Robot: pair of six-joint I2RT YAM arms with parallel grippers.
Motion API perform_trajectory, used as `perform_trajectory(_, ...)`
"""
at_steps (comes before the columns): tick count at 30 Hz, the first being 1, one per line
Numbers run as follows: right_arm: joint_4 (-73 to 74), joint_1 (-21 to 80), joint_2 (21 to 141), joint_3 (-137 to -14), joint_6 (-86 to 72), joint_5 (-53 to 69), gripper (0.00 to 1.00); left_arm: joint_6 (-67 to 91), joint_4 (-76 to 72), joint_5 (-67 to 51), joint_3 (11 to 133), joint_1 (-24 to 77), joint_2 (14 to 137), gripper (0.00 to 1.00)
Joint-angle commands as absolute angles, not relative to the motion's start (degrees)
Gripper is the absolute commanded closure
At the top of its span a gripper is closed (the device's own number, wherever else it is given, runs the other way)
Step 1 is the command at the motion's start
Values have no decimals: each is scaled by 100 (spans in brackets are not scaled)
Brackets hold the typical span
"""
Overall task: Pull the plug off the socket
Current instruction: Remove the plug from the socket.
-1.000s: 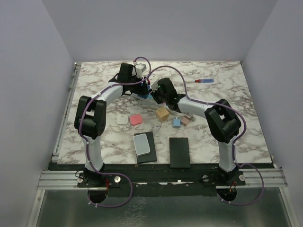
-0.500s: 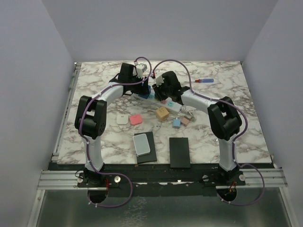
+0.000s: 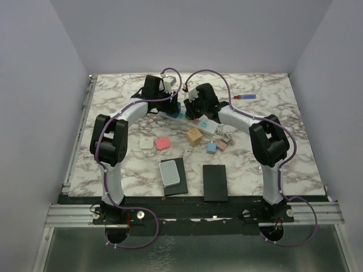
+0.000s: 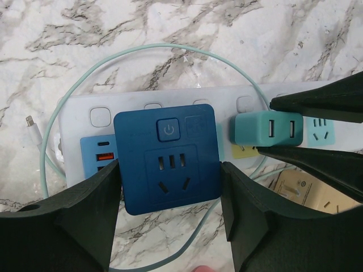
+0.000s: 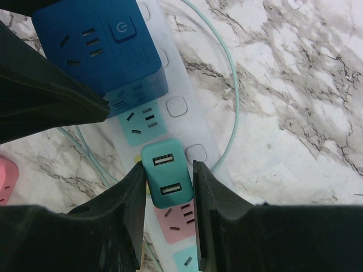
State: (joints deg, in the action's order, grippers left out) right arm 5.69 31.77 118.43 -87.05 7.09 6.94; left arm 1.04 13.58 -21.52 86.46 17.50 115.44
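Right wrist view: my right claw (image 5: pixel 168 184), barely parted, pinches the teal plug (image 5: pixel 164 170), mid-frame on the strip (image 5: pixel 187 130); my left claw (image 4: pixel 170 181) clamps the blue cube (image 4: pixel 167 153). If I pull crooked, the strip may lift or the plug slip free.

The socket (image 4: pixel 136 97), a long white strip with pastel faces, lies flat at the far middle of the scene, slanting from far left to near right. A dark blue cube adapter (image 4: pixel 168 158) sits on its left end. Just beside it, the teal two-port plug (image 4: pixel 265 130) stands over a yellow face.
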Motion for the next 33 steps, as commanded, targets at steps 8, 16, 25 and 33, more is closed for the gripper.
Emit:
perform_trajectory(8,-461,3693,11464,-8042,1244,-491,99,228,2004,-2109,8622,1781,11847,92)
perform_trajectory(16,-542,3964,11523,-7889,1464,-849,99,220,2013,-2099,8631,1777,11860,92)
perform_trajectory(25,-182,3845,11543,-8355,1087,-692,99,151,2021,-2047,8622,1782,11880,92)
perform_trajectory(33,305,3388,11768,-8905,695,-89,99,141,2030,-2043,8622,1778,11924,94)
